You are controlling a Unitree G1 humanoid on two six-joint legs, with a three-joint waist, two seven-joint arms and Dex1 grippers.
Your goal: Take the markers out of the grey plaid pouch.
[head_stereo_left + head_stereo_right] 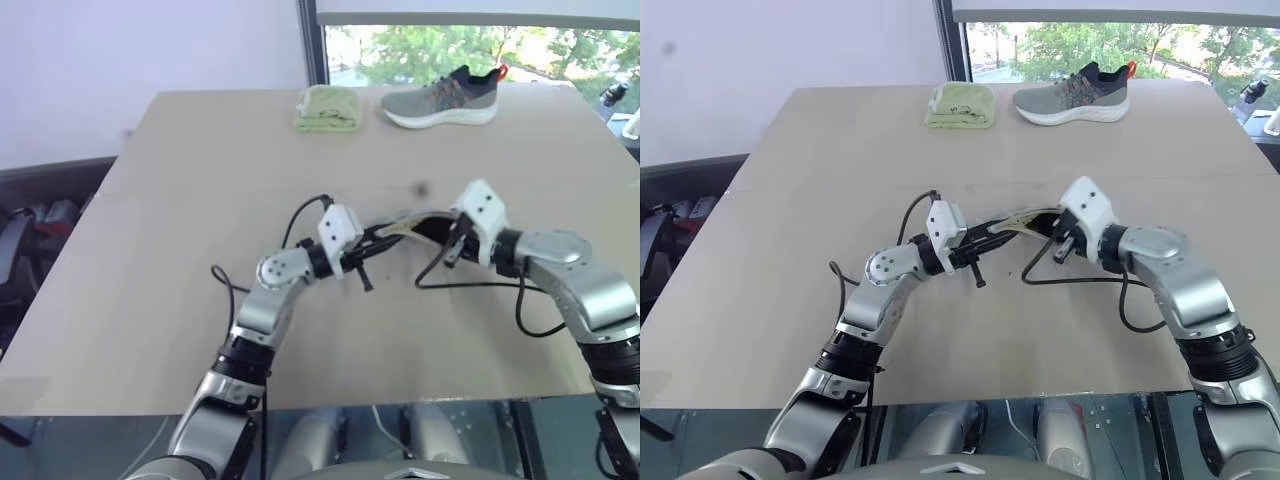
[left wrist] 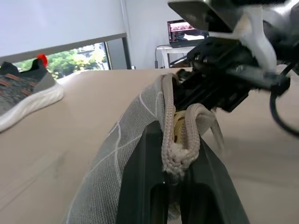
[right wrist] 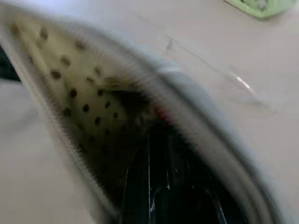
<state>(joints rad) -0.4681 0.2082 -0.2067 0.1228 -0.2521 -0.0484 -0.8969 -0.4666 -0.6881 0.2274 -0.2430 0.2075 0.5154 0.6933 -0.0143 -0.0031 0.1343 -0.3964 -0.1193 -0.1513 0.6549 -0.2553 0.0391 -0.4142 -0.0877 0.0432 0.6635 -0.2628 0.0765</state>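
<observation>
The grey plaid pouch [image 2: 121,154] is at the middle of the bench [image 1: 200,200], between the two arms. The left tool [image 2: 180,163] is clamped shut on the pouch's corded rim. The right tool [image 3: 159,186] is pushed into the pouch's mouth with its fingers closed; a speck of red shows beside them against the dotted tan lining, too blurred to name. Beyond the pouch, at the bench's far edge, lie a folded green cloth [image 1: 327,108] and a grey sneaker [image 1: 440,97]
</observation>
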